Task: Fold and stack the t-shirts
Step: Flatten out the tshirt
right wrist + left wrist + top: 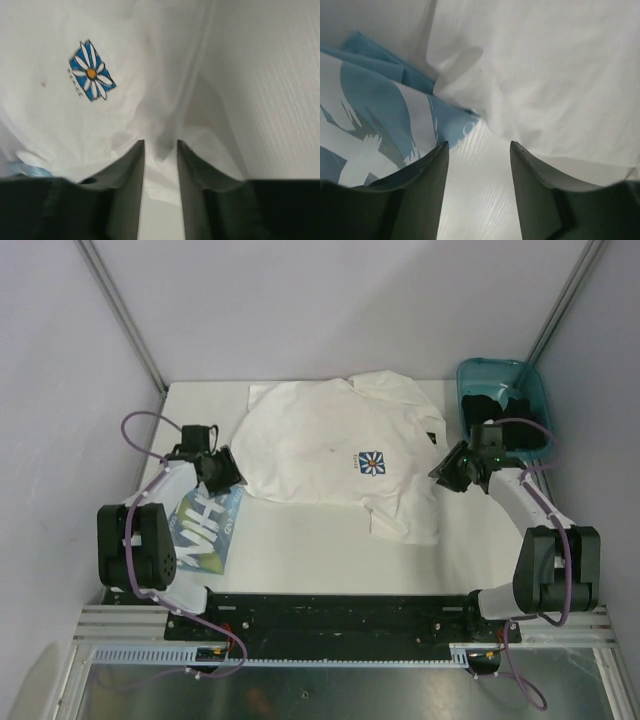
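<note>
The left end effector (477, 146) is released; whether the right end effector (160, 144) pinches the daisy t-shirt (320, 440) is unclear. Cloth snagged there could drag the fold crooked.

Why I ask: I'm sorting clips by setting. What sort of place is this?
Probably a robotics lab cell: plain grey walls box in a white table, and a left arm and right arm are bolted to a metal frame at its near edge.
</note>
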`<action>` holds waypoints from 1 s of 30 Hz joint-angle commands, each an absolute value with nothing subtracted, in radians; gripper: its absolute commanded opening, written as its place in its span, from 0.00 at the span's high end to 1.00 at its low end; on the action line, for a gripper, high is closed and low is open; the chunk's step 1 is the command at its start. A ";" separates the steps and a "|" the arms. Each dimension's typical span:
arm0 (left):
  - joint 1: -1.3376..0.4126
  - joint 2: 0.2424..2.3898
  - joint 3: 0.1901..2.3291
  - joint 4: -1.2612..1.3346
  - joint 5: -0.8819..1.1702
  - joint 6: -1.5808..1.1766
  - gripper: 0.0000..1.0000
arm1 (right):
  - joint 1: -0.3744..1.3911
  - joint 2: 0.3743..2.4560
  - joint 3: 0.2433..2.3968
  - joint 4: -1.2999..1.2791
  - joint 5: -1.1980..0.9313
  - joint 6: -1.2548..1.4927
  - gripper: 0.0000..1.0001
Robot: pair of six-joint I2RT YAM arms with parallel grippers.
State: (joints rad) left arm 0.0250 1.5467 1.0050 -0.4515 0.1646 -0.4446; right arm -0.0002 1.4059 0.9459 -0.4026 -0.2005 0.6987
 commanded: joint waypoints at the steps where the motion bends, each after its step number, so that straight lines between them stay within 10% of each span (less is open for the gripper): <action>1: 0.010 1.456 0.960 -0.410 0.180 -0.426 0.40 | 0.069 1.373 0.976 -0.423 -0.120 0.614 0.55; 30: 0.204 1.353 0.746 -0.453 -0.046 -0.511 0.60 | 0.143 1.183 0.896 -0.554 0.000 0.593 0.44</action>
State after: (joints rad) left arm 0.1329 1.3792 0.7071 -0.4309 0.0311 -0.5442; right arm 0.1490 1.2186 0.9054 -0.5507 -0.0177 0.6086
